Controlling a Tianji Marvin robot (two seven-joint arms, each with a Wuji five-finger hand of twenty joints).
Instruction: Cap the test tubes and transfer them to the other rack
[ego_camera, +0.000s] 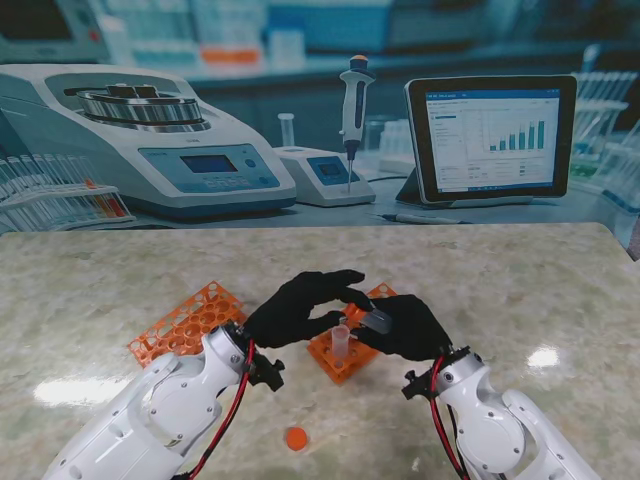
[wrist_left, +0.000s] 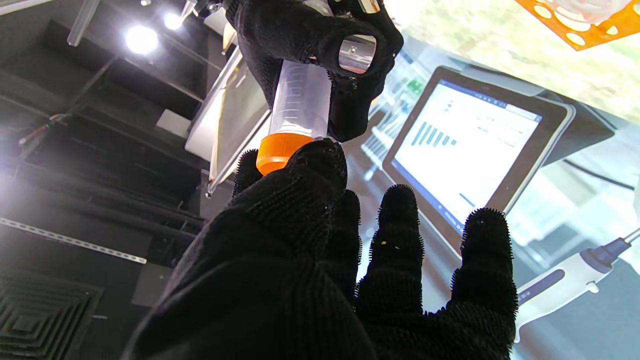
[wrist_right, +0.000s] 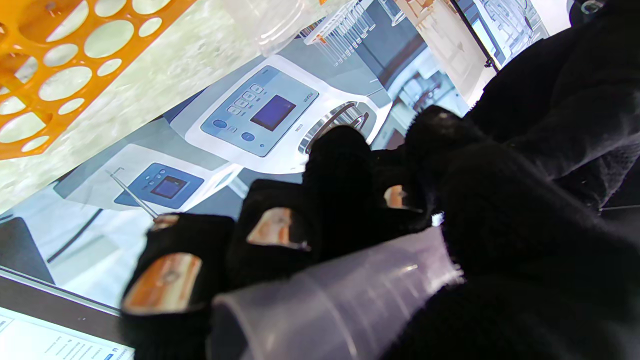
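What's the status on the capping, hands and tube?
Right hand shut on test tube. Left hand fingertips on its orange cap. Uncapped tube in right rack; loose cap on table. Nothing blocking.

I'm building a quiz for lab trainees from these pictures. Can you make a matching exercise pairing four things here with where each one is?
Things:
1. capped tube
2. open tube
3. loose orange cap
4. empty orange rack

Places:
A. lying on the table nearest me
B. held in the right hand
C. on the table, left of both hands
D. standing in the middle rack

Pairs: 1-B, 2-D, 3-A, 4-C
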